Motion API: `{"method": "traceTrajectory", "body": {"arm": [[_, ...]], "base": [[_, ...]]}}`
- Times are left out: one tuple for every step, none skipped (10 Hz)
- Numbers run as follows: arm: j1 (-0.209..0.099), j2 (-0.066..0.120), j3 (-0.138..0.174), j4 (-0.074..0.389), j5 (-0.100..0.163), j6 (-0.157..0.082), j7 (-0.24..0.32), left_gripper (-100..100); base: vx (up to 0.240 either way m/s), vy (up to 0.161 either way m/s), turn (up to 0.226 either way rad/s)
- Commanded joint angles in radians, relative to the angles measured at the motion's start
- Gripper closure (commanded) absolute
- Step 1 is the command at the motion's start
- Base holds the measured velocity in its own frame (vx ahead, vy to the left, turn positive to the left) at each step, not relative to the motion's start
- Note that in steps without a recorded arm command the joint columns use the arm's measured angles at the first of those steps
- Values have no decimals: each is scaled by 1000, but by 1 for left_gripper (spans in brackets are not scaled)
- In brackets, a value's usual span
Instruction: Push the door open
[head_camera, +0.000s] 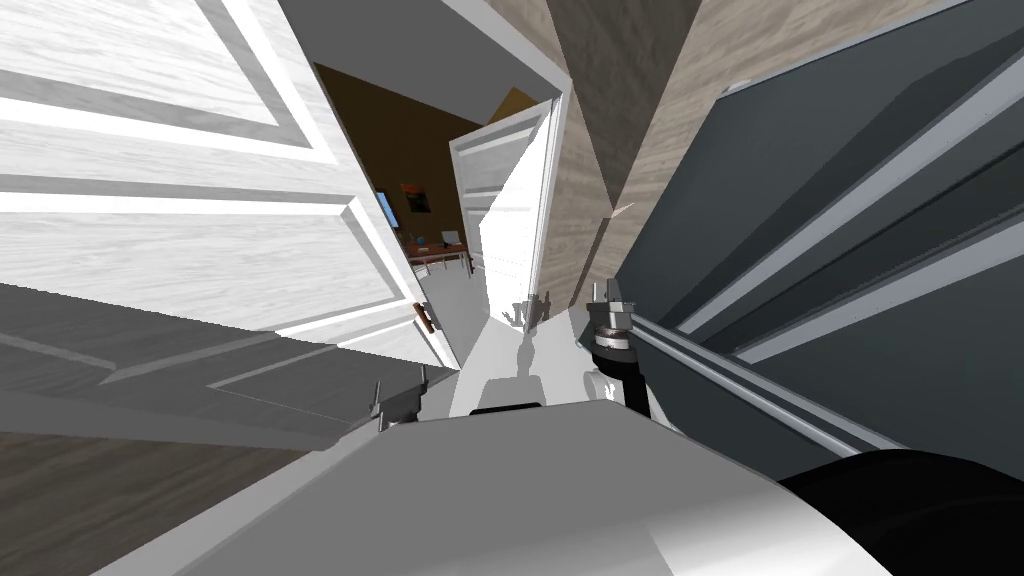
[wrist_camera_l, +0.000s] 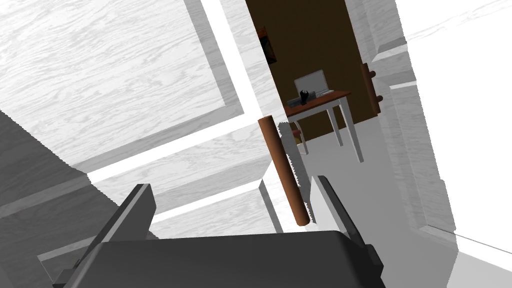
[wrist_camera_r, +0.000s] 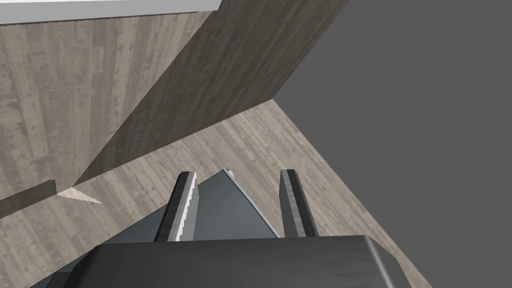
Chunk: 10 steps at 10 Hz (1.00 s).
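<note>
My left gripper (wrist_camera_l: 235, 210), fingers spread wide and empty, sits at the white panelled door (wrist_camera_l: 125, 100), its brown bar handle (wrist_camera_l: 282, 170) near one finger, ungripped; the right gripper (wrist_camera_r: 240, 205) — also open, holding nothing — hangs beside a dark grey panel (head_camera: 800, 180). The door looks partly swung, a table (wrist_camera_l: 320, 100) showing through the gap beyond, so more pushing seems left — fingertip contact and the hinge side are hidden.

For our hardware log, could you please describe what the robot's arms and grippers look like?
The left gripper and right gripper are each a dark grey box bearing two thin, flat, grey blade fingers; one right finger shows a pale serrated edge. The right arm is white with a black ring joint.
</note>
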Motion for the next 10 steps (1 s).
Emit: {"method": "traceTrajectory", "body": {"arm": [[7,1,-7,21,14,-12,28,-100],[10,0,-11,37,22,-20,43,-100],[12,0,-15,52,31,-27,59,-100],[15,0,-19,67,39,-35,75,-100],[17,0,-23,83,47,-43,91,-100],[19,-1,-27,97,55,-50,106,-100],[22,-1,-30,111,62,-57,120,-100],[26,-2,-37,139,77,-71,149,-100],[26,-2,-37,139,77,-71,149,-100],[30,-3,-45,167,92,-85,177,-100]], "base": [[84,30,-64],[76,26,-65],[103,42,-68],[106,57,-62],[101,38,-70],[96,44,-58],[96,39,-75],[102,60,-104],[77,46,-38],[113,39,-90]]}}
